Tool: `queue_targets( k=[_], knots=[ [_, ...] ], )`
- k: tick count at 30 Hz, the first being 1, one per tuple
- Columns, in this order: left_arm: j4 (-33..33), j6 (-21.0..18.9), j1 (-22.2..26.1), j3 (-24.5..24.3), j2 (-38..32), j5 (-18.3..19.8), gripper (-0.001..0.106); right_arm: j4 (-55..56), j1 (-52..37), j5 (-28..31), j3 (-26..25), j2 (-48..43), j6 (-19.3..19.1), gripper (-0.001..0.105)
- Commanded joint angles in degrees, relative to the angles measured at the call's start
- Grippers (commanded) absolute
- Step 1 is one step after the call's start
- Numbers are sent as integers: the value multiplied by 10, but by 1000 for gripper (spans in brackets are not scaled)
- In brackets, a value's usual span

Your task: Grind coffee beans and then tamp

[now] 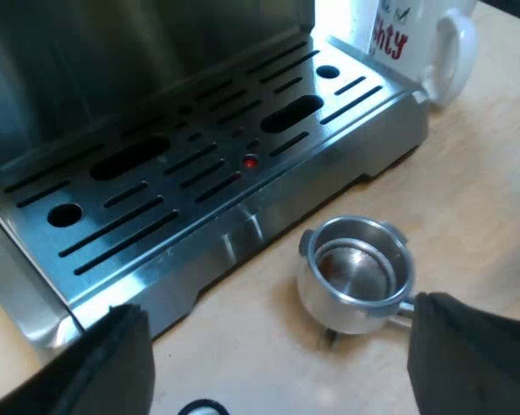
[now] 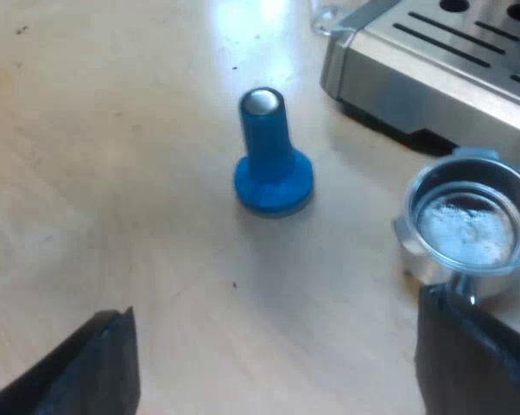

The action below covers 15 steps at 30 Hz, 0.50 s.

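Observation:
The metal holder (image 1: 357,272) lies on the wooden table just before the espresso machine's drip tray (image 1: 199,181), basket up, and its inside looks bare and shiny. Its handle runs under one finger of my left gripper (image 1: 277,350), which hangs open above the table close to the holder. The blue tamper (image 2: 271,164) stands upright on the table a short way from the holder (image 2: 467,226). My right gripper (image 2: 277,354) is open over bare table, nearer to me than both.
A white mug (image 1: 420,39) with red lettering stands at the drip tray's far corner. The machine's steel base (image 2: 433,73) rises close behind the holder. Open wooden table (image 2: 87,173) spreads around the tamper.

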Motion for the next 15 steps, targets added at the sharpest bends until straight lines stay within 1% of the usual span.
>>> queue_targets(
  k=[1,2,4,6,8,11,14,15],
  knots=[
    [51,-6,-2,-34,-21,1,64,65,-1,-7,-48,-3,-7,68],
    [56,-6,-2,-40,-24,1,64,76,-1,-7,-54,-3,-7,68],
    [81,-6,-2,-65,-32,1,64,113,-1,-7,-87,-3,-7,68],
    [89,-6,-2,-80,-33,1,64,132,-4,-7,-106,-3,-7,68],
    [89,-6,-2,-94,-33,1,64,153,-14,-26,-125,-3,-7,68],
    [89,-6,-1,-114,-33,1,64,177,-52,-72,-146,-3,-7,68],
    [89,-6,15,-132,-33,1,64,197,-104,-102,-166,-3,-9,68],
    [89,-6,28,-138,-33,1,64,202,-125,-113,-173,-3,-11,68]
  ],
)
